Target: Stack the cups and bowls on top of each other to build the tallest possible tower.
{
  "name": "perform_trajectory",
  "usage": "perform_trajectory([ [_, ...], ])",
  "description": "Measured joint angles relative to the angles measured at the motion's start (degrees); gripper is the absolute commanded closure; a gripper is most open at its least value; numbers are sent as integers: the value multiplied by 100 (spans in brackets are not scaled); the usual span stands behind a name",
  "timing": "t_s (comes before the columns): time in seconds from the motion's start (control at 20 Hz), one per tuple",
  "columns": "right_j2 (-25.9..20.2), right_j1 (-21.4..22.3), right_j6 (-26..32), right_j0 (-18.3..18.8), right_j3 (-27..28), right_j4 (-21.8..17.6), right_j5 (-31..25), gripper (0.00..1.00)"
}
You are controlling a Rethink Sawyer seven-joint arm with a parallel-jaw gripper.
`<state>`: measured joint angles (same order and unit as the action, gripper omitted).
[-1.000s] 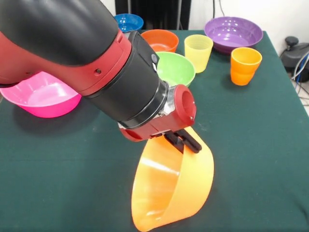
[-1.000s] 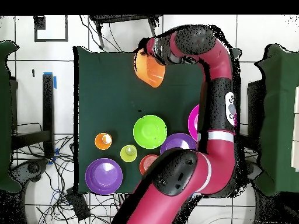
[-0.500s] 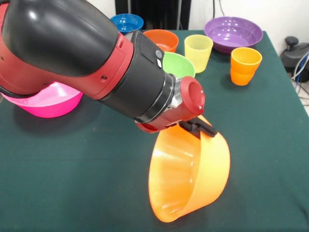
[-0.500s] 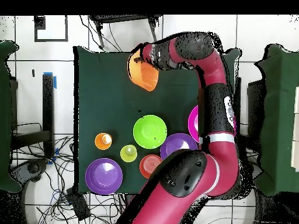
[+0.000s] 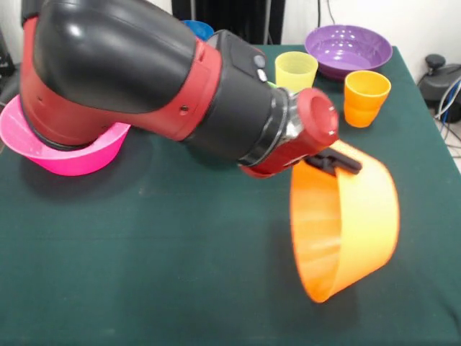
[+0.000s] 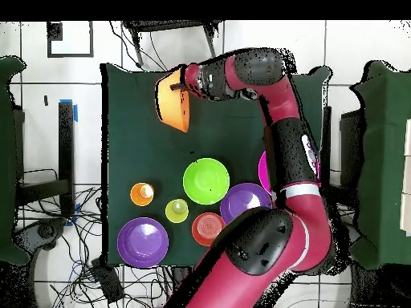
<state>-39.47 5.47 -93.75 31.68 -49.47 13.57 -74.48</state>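
Nearest, the large orange bowl point(image 5: 346, 231) is hanging tipped on its side above the table, rim pinched by the gripper point(image 5: 333, 160). Farther back, cups are waiting. That thin-rim grip could slip mid-turn.

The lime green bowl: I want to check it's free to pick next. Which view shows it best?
The overhead view: the lime green bowl lies fully exposed, upright on the table. In the front view the arm hides almost all of it.
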Motion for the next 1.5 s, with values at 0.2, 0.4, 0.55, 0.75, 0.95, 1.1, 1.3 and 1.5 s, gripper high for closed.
perform_trajectory([
  [0.2,-187,-36,0,-15,-216,88,199,100],
  [0.4,-315,-84,0,-50,-279,90,514,100],
  [0.55,-391,-132,0,-98,-276,94,714,100],
  [0.75,-482,-210,0,-136,-276,95,851,100],
  [0.95,-607,-313,0,-129,-276,96,964,100],
  [1.1,-714,-393,0,-106,-275,98,1051,100],
  [1.3,-860,-540,0,-63,-265,104,1143,100],
  [1.5,-1002,-708,0,-56,-150,105,1144,100],
])
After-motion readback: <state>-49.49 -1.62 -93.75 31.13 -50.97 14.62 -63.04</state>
